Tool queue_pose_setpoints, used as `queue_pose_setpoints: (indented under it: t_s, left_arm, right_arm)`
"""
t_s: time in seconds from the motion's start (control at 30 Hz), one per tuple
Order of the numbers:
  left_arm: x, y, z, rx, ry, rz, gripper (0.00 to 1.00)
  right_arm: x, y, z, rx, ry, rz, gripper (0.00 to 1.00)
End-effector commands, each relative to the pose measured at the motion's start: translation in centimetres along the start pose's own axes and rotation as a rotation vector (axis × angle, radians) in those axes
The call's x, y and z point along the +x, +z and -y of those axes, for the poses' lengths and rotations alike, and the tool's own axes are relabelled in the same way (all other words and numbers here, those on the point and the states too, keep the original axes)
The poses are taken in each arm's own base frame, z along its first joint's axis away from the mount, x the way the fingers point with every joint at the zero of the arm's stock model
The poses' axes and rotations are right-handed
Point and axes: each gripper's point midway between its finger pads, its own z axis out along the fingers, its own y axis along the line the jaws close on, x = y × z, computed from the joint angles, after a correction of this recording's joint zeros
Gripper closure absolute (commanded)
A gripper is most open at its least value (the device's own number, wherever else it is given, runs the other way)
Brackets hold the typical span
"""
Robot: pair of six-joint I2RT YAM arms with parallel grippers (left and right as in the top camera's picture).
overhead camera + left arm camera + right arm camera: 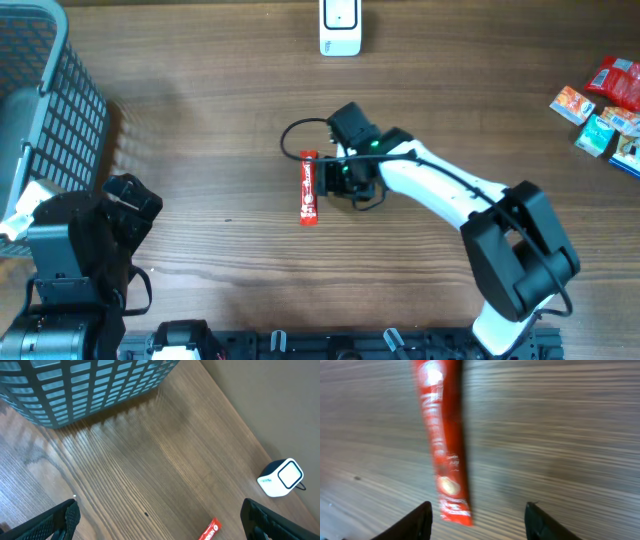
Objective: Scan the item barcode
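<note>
From overhead, the red stick packet lay flat on the desk near its middle, its long axis running away from the robot's base toward the white scanner at the far edge. The right tool hung just beside the packet's far half, on the robot's right of it, while the left tool sat well apart near the basket, so the right arm was plainly the nearer one. A few small snack packs lay off at the far right. In the left wrist view, the left tool stood wide open with nothing between its fingers; only the tip of the packet showed at the bottom edge, with the scanner beyond it and the basket across the top. In the right wrist view, the right tool was open over the desk, its fingertips apart and gripping nothing. The packet ran lengthwise up the picture, and its near end lay between the two fingers, closer to the one on the picture's left. I judged that the jaws straddled the packet across its narrow width, so a grip would need the tool shifted slightly toward that side to centre it.
</note>
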Motion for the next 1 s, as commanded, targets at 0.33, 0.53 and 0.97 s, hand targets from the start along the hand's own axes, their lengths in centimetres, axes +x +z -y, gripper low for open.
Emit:
queue_pose_setpoints:
  t_s: [0.33, 0.53, 0.97]
  left_arm:
    - [-0.6, -0.1, 0.8, 0.034, -0.031, 0.019, 0.00]
    - [0.5, -0.3, 3.1, 0.155, -0.037, -0.062, 0.00]
    - [15.5, 6.3, 7.2, 0.286, 0.183, -0.727, 0.00]
  right_arm:
    - [-7.2, -13.7, 13.4, 0.048, 0.289, 0.226, 0.00]
    - [-6.3, -14.4, 16.1, 0.072, 0.368, 0.195, 0.00]
    - [-6.9, -14.5, 16.0, 0.066, 0.341, 0.221, 0.00]
